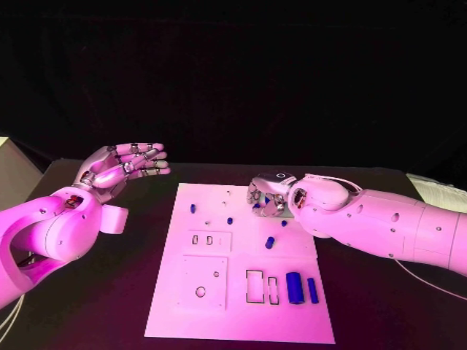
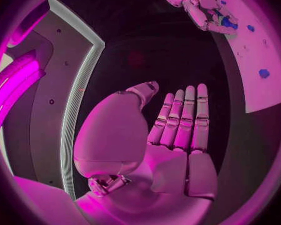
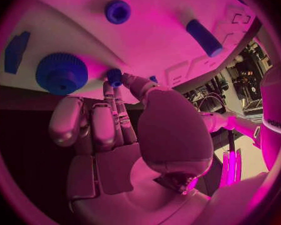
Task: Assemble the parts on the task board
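The white task board (image 1: 244,321) lies in the middle of the black table. My right hand (image 1: 267,195) hangs low over its far right part, fingers curled down. In the right wrist view the thumb and fingertips (image 3: 129,81) pinch a small blue peg (image 3: 114,76) right at the board's surface (image 3: 159,45). A knurled blue knob (image 3: 61,73) sits close beside the peg. My left hand (image 1: 123,164) is raised left of the board, palm open, fingers (image 2: 184,115) straight and together, holding nothing. A short blue cylinder (image 1: 269,242) lies mid-board.
Near the board's front right lie a thick blue cylinder (image 1: 293,283) and a thin one (image 1: 312,289), beside two narrow slots (image 1: 255,286). Small blue pieces (image 1: 230,219) stand at the far end. A pale box (image 1: 2,175) stands at the table's left.
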You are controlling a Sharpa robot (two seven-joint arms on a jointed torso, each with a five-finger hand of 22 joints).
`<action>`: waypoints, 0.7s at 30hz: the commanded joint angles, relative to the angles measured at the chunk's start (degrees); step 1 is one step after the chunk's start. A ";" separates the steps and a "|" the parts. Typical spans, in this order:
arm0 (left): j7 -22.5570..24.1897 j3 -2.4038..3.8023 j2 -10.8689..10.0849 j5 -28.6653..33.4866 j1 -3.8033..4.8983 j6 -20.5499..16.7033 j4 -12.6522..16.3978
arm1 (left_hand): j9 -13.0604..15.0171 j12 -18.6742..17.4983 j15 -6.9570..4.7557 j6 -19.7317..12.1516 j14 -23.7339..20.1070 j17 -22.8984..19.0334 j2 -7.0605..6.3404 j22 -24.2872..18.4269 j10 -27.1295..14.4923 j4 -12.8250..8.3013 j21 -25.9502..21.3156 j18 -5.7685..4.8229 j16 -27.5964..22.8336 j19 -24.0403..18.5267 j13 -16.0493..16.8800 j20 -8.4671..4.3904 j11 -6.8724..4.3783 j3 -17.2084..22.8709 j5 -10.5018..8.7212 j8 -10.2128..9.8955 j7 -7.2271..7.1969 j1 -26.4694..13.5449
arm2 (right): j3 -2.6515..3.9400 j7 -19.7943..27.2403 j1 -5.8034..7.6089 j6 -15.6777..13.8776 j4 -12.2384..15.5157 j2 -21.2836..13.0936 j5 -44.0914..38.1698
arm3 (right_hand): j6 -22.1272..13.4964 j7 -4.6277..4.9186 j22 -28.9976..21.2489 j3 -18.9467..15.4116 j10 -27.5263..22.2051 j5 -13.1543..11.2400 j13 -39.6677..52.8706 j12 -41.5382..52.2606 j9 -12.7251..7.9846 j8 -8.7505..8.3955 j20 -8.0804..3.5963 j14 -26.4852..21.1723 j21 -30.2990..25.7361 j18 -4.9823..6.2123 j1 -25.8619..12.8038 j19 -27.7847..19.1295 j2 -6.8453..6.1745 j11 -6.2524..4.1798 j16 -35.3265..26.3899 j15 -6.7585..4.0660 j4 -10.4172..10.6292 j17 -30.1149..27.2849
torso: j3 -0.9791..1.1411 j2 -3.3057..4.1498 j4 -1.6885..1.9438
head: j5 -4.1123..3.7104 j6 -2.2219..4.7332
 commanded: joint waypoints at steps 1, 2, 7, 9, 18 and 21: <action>0.29 0.08 -0.03 -0.62 0.04 0.73 -0.12 | 0.07 -0.07 0.22 -0.46 -0.08 -0.11 0.19 -0.14 -0.36 -0.30 -0.39 0.26 -0.30 -0.48 -0.03 0.02 0.06 -0.06 -0.09 -0.32 3.33 -0.21 | -0.06 0.65 -0.09 -1.34 0.11 -0.05 -0.70 | -0.10 0.42 -1.33 0.39 -1.38 -0.36 -0.24 -0.35 0.22 0.12 0.27 -0.10 -1.12 -0.13 -0.20 -0.54 -1.20 0.23 -1.03 0.03 0.23 -1.70 | -0.09 0.12 0.18 | -0.15 0.02; 0.27 0.09 -0.05 -0.64 0.04 0.74 -0.18 | 0.08 -0.06 0.24 -0.48 -0.08 -0.16 0.19 -0.23 -0.40 -0.32 -0.52 0.26 -0.43 -0.51 -0.04 0.05 0.07 -0.08 -0.10 -0.32 3.33 -0.21 | -0.06 0.81 -0.09 -1.68 0.16 -0.07 -0.67 | -0.75 0.64 -3.25 0.23 -3.08 -0.51 -0.53 -0.39 0.29 -0.16 0.44 -0.75 -2.68 0.21 -0.36 -1.33 -1.72 0.49 -2.29 0.27 0.33 -3.79 | -0.13 0.14 0.21 | -0.21 0.05; 0.21 0.10 -0.13 -0.70 0.04 0.72 -0.43 | 0.08 -0.06 0.27 -0.51 -0.07 -0.22 0.20 -0.35 -0.46 -0.34 -0.68 0.27 -0.59 -0.55 -0.04 0.10 0.09 -0.10 -0.10 -0.32 3.33 -0.22 | -0.06 1.06 -0.09 -2.22 0.76 -0.33 -0.65 | -1.94 0.83 -8.03 -1.40 -6.34 -0.51 -1.00 -0.31 0.53 -0.71 0.85 -1.75 -6.73 1.08 0.00 -3.11 -2.30 0.90 -4.74 0.54 0.40 -7.55 | -0.21 0.24 0.34 | -0.35 0.19; 0.17 0.11 -0.13 -0.72 0.04 0.68 -0.53 | 0.09 -0.06 0.28 -0.51 -0.07 -0.24 0.20 -0.39 -0.48 -0.35 -0.74 0.27 -0.65 -0.57 -0.04 0.11 0.09 -0.10 -0.10 -0.31 3.33 -0.22 | -0.06 1.06 -0.09 -2.17 0.98 -0.48 -0.71 | -2.11 0.84 -9.10 -1.87 -6.72 -0.51 -1.03 -0.24 0.59 -0.80 0.88 -1.88 -7.65 1.29 0.25 -3.45 -2.25 0.91 -5.15 0.59 0.38 -8.16 | -0.23 0.26 0.40 | -0.43 0.13; 0.11 0.11 0.44 -0.84 0.01 0.76 -1.37 | 0.09 -0.05 0.28 -0.52 -0.06 -0.26 0.21 -0.43 -0.49 -0.35 -0.79 0.27 -0.70 -0.57 -0.04 0.12 0.09 -0.10 -0.10 -0.31 3.34 -0.21 | -0.06 1.11 -0.10 -2.65 1.65 -1.40 -0.85 | -1.88 0.77 -8.45 -2.23 -5.73 0.01 -0.71 0.18 0.82 -0.67 0.83 -1.60 -7.30 1.19 0.62 -3.15 -1.99 0.76 -4.90 0.47 0.44 -7.70 | -0.45 0.41 0.43 | -0.87 -0.11; 0.11 0.11 0.53 -0.85 0.01 0.77 -1.56 | 0.10 -0.05 0.29 -0.52 -0.05 -0.28 0.23 -0.47 -0.50 -0.36 -0.85 0.28 -0.77 -0.58 -0.03 0.14 0.09 -0.10 -0.10 -0.30 3.34 -0.21 | -0.06 1.04 -0.10 -2.84 1.88 -1.75 -1.00 | -1.77 0.76 -8.21 -2.27 -5.52 0.10 -0.65 0.23 0.87 -0.61 0.82 -1.53 -7.15 1.15 0.67 -3.05 -1.98 0.74 -4.82 0.44 0.45 -7.55 | -0.47 0.43 0.52 | -0.94 -0.06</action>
